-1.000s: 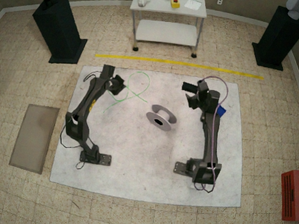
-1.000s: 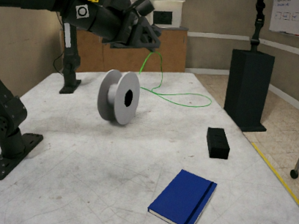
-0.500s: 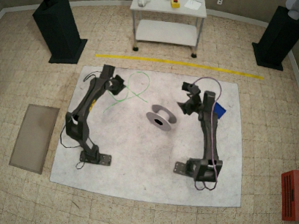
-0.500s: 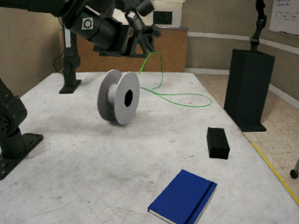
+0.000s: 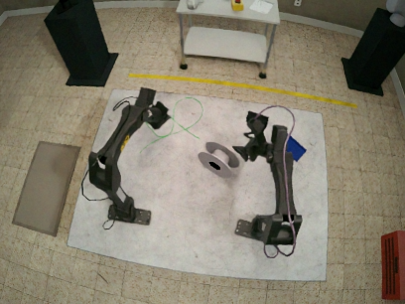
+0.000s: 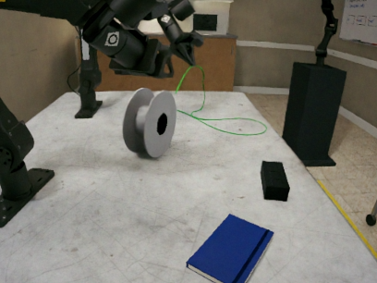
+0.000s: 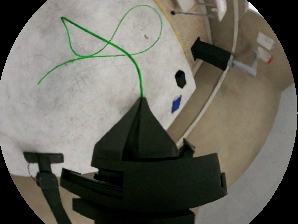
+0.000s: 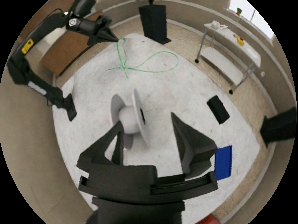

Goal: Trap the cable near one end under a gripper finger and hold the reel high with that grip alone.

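A grey reel (image 5: 218, 161) (image 6: 150, 122) (image 8: 136, 119) stands on its rims in the middle of the white table top (image 5: 199, 233). A thin green cable (image 5: 184, 127) (image 6: 231, 118) (image 7: 100, 50) lies in loops behind it, apart from it. My left gripper (image 5: 163, 116) (image 6: 190, 57) (image 7: 142, 100) is shut on one end of the cable and holds that end above the table. My right gripper (image 5: 238, 149) (image 8: 145, 120) is open and empty. It hovers just beside and above the reel without touching it.
A blue notebook (image 5: 296, 148) (image 6: 231, 250) (image 8: 222, 163) and a black block (image 6: 274, 180) (image 8: 217, 110) lie on the table by the right arm. Black pedestals (image 5: 81, 40) (image 5: 372, 55) (image 6: 314, 116), a white cart (image 5: 228, 30) and a red crate (image 5: 393, 265) stand off the table.
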`<state>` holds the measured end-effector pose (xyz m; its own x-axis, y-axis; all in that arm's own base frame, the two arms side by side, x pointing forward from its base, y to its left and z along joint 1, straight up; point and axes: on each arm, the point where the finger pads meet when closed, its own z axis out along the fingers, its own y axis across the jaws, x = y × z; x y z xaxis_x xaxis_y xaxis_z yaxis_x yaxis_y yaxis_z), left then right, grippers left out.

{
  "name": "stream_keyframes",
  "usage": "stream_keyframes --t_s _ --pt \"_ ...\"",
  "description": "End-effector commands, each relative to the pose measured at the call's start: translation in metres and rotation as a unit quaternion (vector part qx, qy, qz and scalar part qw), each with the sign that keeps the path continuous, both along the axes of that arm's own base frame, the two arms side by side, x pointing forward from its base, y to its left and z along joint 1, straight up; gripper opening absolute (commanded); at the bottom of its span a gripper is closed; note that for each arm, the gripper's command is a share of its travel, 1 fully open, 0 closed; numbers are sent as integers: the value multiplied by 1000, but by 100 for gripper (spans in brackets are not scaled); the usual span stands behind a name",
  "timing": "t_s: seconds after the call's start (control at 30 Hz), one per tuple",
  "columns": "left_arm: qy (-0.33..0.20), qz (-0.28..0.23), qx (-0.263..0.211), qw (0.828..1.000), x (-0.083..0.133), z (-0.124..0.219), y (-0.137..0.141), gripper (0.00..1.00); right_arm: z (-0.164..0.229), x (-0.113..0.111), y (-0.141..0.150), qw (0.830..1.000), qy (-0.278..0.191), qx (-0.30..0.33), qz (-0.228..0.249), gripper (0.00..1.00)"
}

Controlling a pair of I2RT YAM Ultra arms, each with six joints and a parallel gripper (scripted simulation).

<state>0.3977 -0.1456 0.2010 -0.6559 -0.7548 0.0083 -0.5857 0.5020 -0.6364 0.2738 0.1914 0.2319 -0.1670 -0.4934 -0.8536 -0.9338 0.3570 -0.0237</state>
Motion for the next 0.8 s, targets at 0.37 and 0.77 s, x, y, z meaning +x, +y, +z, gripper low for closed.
stream_keyframes --t_s 0.37,0.77 --pt "1 -5 2 1000 5 1 1 0 -12 -24 14 998 29 12 58 75" --pt "1 -5 2 1000 5 1 1 0 -3 -23 15 998 14 16 61 75"
